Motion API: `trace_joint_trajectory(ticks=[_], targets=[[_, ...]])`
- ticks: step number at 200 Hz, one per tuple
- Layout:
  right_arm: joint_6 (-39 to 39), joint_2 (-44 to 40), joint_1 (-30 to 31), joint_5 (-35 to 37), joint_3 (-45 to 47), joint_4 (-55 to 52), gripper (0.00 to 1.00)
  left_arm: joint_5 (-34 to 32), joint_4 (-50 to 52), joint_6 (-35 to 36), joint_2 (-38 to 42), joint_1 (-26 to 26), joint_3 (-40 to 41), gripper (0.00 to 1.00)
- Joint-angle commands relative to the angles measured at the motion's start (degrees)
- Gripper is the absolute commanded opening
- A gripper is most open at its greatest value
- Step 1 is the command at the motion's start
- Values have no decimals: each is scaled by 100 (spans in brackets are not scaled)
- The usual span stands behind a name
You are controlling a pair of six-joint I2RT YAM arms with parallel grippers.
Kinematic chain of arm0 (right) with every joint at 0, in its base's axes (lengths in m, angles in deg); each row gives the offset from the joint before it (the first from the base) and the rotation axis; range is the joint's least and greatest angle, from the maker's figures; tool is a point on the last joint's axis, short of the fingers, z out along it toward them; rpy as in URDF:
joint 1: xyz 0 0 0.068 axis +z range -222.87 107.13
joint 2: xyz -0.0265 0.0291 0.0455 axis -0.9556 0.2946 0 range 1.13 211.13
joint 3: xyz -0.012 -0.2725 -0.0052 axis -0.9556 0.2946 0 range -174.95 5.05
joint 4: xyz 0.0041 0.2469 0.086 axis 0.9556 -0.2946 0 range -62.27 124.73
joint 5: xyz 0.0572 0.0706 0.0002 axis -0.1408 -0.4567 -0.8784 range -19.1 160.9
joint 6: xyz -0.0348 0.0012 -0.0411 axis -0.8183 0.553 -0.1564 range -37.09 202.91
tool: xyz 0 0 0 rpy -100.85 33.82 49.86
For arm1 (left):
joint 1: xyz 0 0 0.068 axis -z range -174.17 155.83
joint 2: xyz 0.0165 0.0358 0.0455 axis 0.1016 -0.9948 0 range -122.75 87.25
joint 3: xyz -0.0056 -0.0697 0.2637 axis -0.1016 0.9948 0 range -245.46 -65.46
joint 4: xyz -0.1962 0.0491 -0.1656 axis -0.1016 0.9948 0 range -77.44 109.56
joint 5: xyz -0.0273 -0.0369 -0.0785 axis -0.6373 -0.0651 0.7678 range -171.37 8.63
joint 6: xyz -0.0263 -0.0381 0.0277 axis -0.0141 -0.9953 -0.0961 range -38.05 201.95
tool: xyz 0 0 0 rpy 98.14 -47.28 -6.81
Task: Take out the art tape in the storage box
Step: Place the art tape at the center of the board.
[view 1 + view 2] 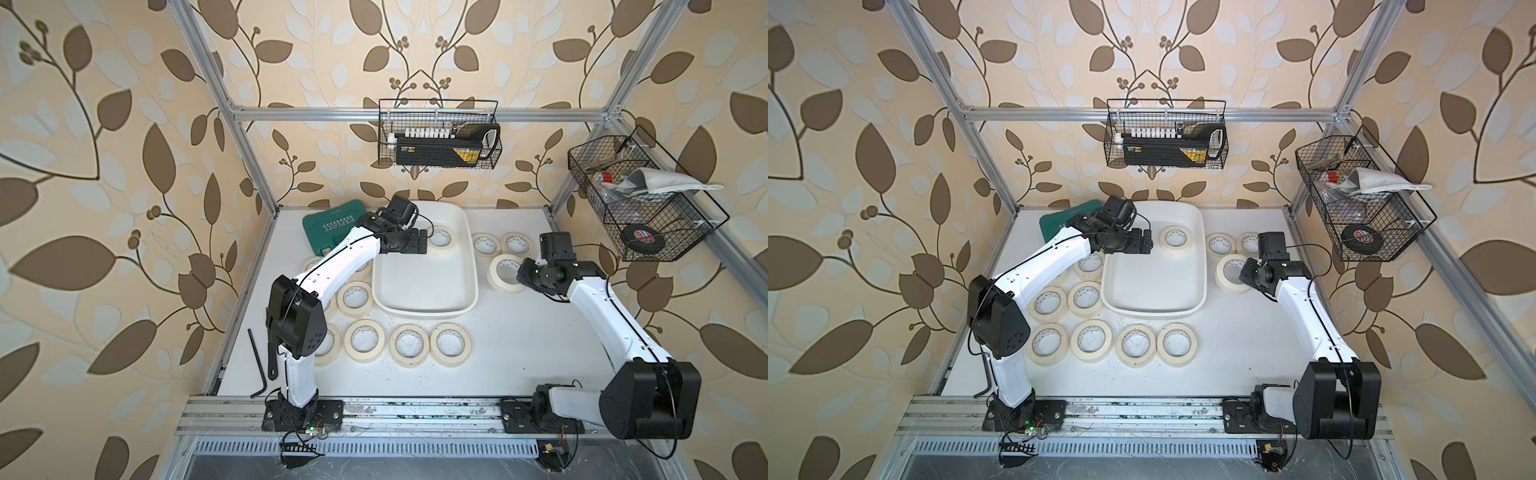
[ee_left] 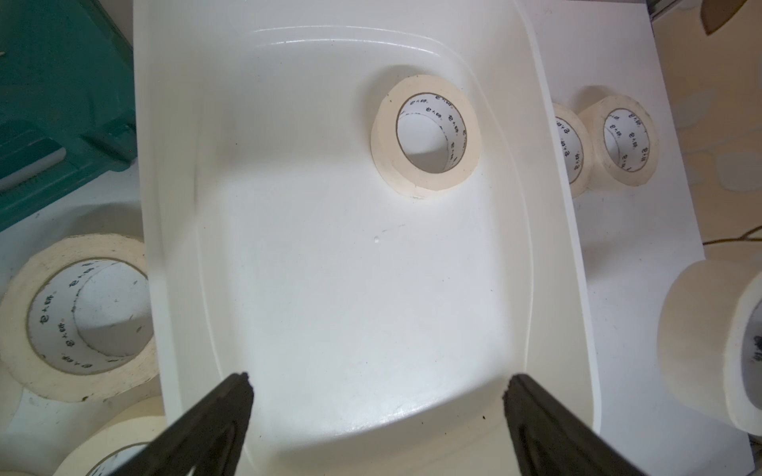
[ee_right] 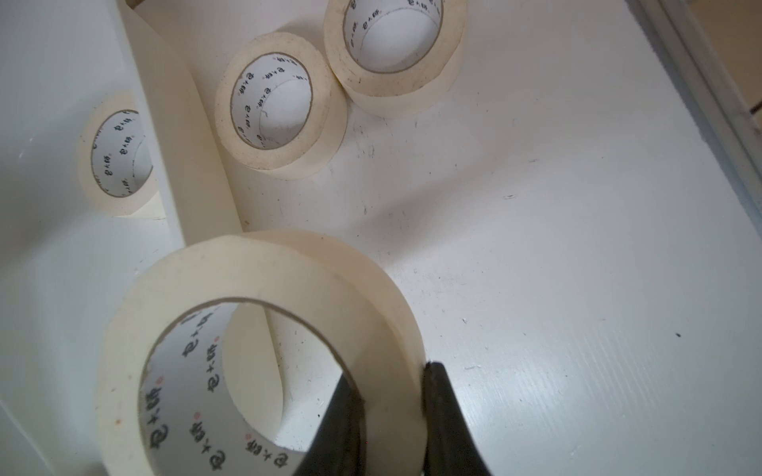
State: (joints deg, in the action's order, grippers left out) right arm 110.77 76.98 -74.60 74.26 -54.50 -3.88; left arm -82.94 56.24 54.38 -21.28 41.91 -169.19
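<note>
Only one roll of art tape [image 1: 440, 239] lies inside the storage box [image 1: 424, 308]. It sits flat on the floor towards the far right corner, as both top views show. The left gripper [image 1: 423, 243] hangs over the box just beside that roll, but from above its opening is hard to read. The left wrist view settles it: the fingers [image 2: 222, 420] are spread wide over bare box floor, with the roll ahead of them and well clear.

From above, the right gripper [image 1: 521, 274] is mostly a black wrist pressed against a tilted roll. The right wrist view gives the grip itself, with one finger inside the core and the other outside, pinching the wall of the held roll [image 3: 255, 280]. The top views add its place: outside the box, just beside the right wall, over the table [image 1: 519, 340]. Whether its lower edge touches the table I cannot tell.

Two loose rolls [image 1: 486, 244] lie flat beyond it, close together, seen from above and by the right wrist. Only the top views show the row of rolls [image 1: 409, 345] along the box's near side. More rolls [image 1: 355, 297] lie at its left, partly under the left arm. The teal case [image 1: 332, 228] at the far left shows from above and in the left wrist view.
</note>
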Motion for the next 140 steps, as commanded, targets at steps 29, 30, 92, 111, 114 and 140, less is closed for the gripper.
trace_joint_trajectory(ticks=[29,30,92,111,114,140], targets=[[44,774,-25,-24,84,888,0,113,266,-315,-627,-97,-823,99],[44,787,-23,-21,80,894,0,109,269,-317,-644,-99,-837,99],[5,1661,-29,-39,-105,1220,0,40,431,-345,-1535,-101,-1741,99],[9,1845,-30,-71,-134,1302,0,9,413,-336,-1751,-101,-1937,99],[9,1866,-29,-86,-143,1318,0,8,407,-336,-1786,-104,-1974,99],[9,2076,-25,-165,-203,1365,0,-10,344,-288,-2113,-109,-2240,99]])
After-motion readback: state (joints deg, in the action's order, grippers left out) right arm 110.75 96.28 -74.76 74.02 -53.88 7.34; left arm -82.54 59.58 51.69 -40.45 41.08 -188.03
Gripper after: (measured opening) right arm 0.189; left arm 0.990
